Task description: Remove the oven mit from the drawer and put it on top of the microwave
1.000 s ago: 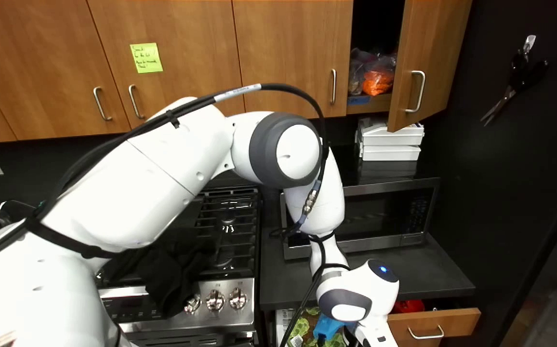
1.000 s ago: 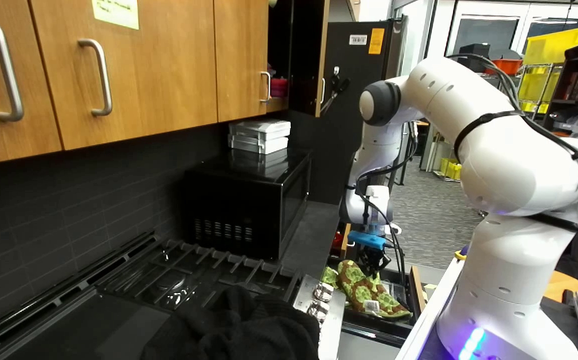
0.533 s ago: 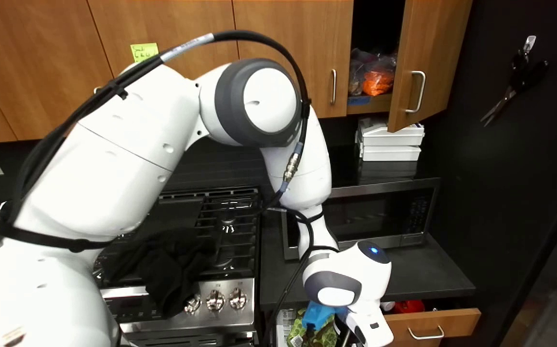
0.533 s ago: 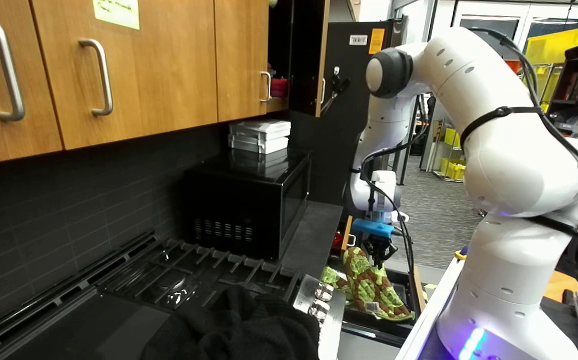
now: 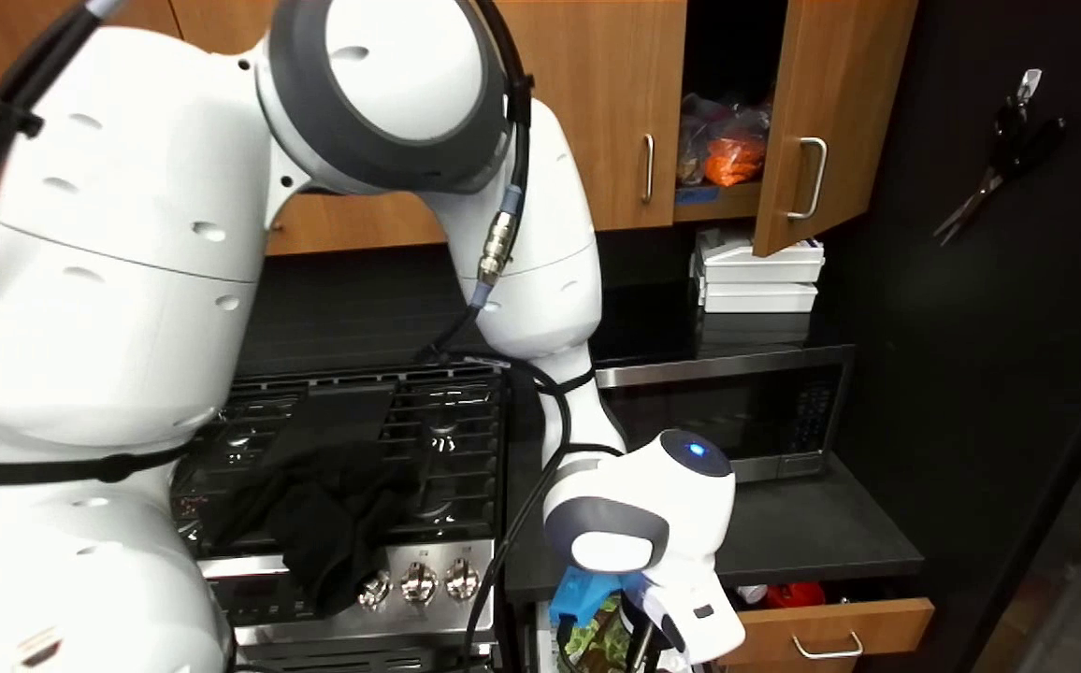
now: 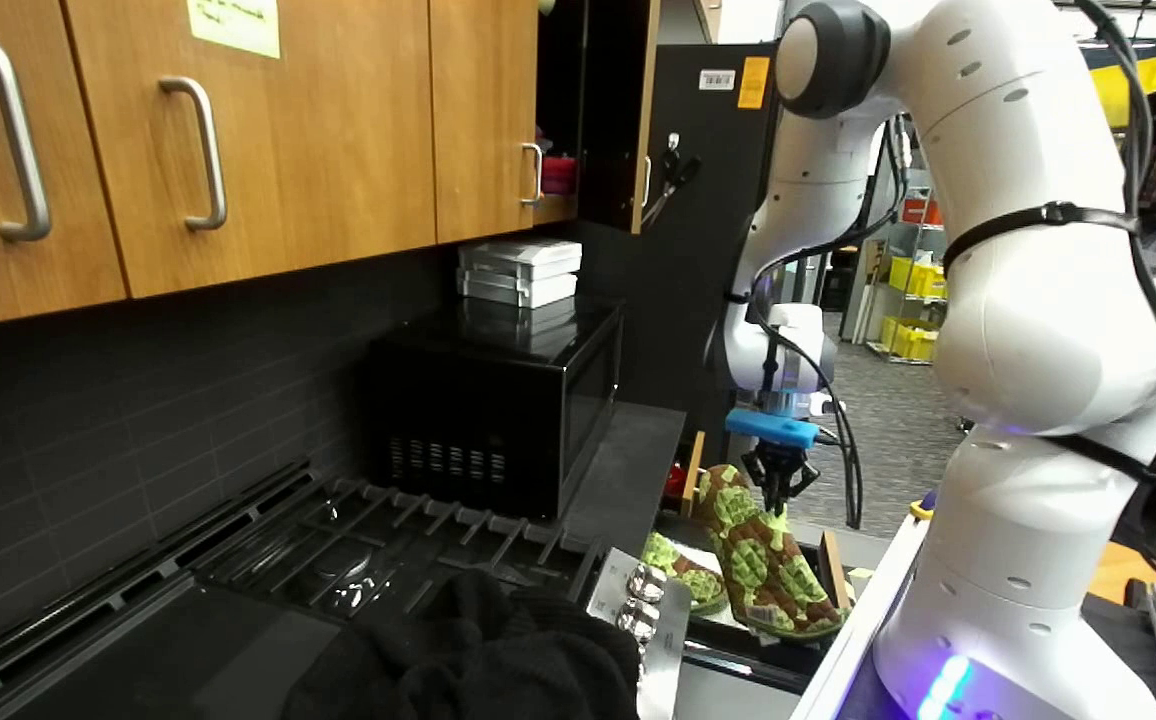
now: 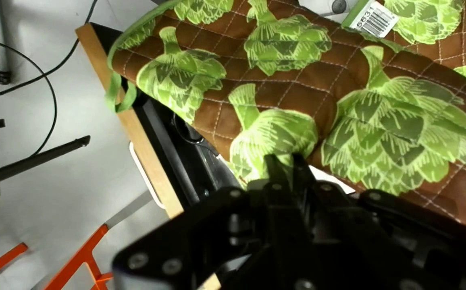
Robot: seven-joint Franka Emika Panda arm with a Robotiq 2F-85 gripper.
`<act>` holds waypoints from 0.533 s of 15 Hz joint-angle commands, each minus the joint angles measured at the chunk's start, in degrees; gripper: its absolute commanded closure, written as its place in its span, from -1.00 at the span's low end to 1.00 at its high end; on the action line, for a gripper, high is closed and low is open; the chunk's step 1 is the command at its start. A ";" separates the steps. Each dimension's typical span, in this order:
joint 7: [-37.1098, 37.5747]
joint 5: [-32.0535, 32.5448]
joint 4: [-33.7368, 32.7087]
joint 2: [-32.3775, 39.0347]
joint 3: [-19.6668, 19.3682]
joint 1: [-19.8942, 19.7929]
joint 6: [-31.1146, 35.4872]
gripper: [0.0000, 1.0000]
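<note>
- end effector is clamping the oven mitt, fingers nearly meeting on a pinch of artichoke print.
- in an exterior view, mitt is hanging at a slant over the open drawer; can't tell if its lower end is touching.
- wrist view is giving the detail: quilt stitching, green hanging loop dangling by the drawer's front edge, barcode label.
- in an exterior view, robot arm is hiding most of the mitt; only patches of print are showing.
- matching print piece is lying in the drawer.
- microwave is standing on the dark surface; an exterior view is showing door and keypad, vented side is facing an exterior view.
- white cases are sitting stacked on its top, both exterior views.
- black cloth is draping over the gas stove, both exterior views.
</note>
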State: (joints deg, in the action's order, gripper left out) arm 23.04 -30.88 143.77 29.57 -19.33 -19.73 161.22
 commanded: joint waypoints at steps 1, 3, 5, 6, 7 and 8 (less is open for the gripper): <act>1.53 4.98 8.16 -9.70 -4.84 3.73 2.16 0.95; 2.83 8.24 10.73 -13.44 -7.74 5.89 3.31 0.95; 4.55 11.68 12.23 -16.12 -11.63 9.44 4.02 0.95; 5.99 13.68 12.87 -17.42 -13.35 11.12 4.48 0.95; 7.34 15.47 13.19 -18.52 -15.05 12.83 4.81 0.95; 8.80 17.52 13.54 -20.28 -16.90 14.65 4.90 0.95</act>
State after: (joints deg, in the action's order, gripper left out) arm 27.69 -18.41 154.08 15.50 -31.16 -10.51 164.96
